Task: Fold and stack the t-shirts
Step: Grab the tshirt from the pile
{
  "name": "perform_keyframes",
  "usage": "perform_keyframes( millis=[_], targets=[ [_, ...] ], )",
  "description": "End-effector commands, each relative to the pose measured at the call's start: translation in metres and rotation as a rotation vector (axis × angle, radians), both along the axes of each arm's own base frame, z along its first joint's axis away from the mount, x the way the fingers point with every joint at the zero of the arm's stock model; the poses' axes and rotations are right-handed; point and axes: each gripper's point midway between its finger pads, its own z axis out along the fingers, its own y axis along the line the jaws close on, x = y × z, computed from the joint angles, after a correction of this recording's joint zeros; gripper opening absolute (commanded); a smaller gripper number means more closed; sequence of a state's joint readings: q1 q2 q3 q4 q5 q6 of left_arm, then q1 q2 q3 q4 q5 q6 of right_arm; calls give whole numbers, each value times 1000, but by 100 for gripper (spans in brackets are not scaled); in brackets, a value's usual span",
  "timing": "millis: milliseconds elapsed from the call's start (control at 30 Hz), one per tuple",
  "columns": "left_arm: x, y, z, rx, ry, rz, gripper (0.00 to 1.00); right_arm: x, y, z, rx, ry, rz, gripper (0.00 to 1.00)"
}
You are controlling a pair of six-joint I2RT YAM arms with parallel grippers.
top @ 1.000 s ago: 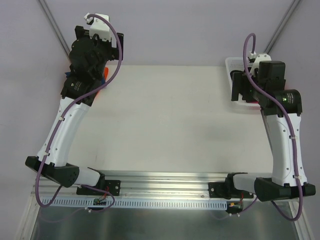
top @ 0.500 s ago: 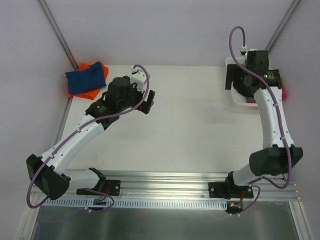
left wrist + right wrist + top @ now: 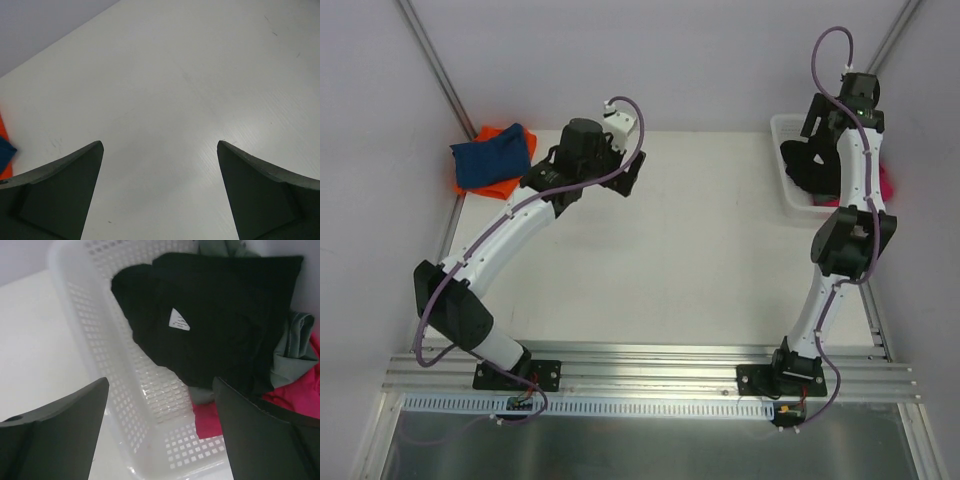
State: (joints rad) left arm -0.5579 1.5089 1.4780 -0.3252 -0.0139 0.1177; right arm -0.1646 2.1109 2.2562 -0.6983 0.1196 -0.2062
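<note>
Left tool (image 3: pixel 160 145) held spread over desk (image 3: pixel 175 75). Right tool (image 3: pixel 160 382) spread above black t-shirt (image 3: pixel 220 330) in basket (image 3: pixel 102 325), far right. Blue t-shirt (image 3: pixel 495 157) laid on orange t-shirt (image 3: pixel 495 189), far left.

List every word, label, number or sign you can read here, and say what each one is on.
White triangular label on the black t-shirt in the basket: faint print, too blurred to read.
No other text, numbers or signs show in any view.
</note>
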Motion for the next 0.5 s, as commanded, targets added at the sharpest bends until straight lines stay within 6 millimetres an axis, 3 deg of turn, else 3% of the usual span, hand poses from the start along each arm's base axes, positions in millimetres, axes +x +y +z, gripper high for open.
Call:
perform_keyframes(
  millis=[0,67,133,167,200,300,367,400,433,467],
  targets=[
    [26,-1,34,-5,-88,3,99,19,-9,-7,15,-29,-21,89],
    [40,2,40,26,-122,14,98,28,-9,-31,3,10,17,89],
    [57,3,26,93,-127,18,96,33,-11,-45,-37,43,45,88],
    [68,9,36,99,-151,54,95,35,-15,-60,-59,80,54,88],
    [78,8,23,121,-135,62,93,35,-16,-66,-71,98,65,88],
    [93,9,27,137,-155,64,90,36,-24,-92,-170,179,105,87],
    [98,5,33,148,-177,42,89,44,-30,-92,-229,171,121,88],
    [100,3,34,152,-183,33,88,49,-34,-101,-266,190,135,88],
    [102,3,35,162,-187,35,88,58,-36,-96,-308,162,141,88],
    [108,2,35,165,-191,41,88,58,-39,-107,-347,185,149,88]
  ],
)
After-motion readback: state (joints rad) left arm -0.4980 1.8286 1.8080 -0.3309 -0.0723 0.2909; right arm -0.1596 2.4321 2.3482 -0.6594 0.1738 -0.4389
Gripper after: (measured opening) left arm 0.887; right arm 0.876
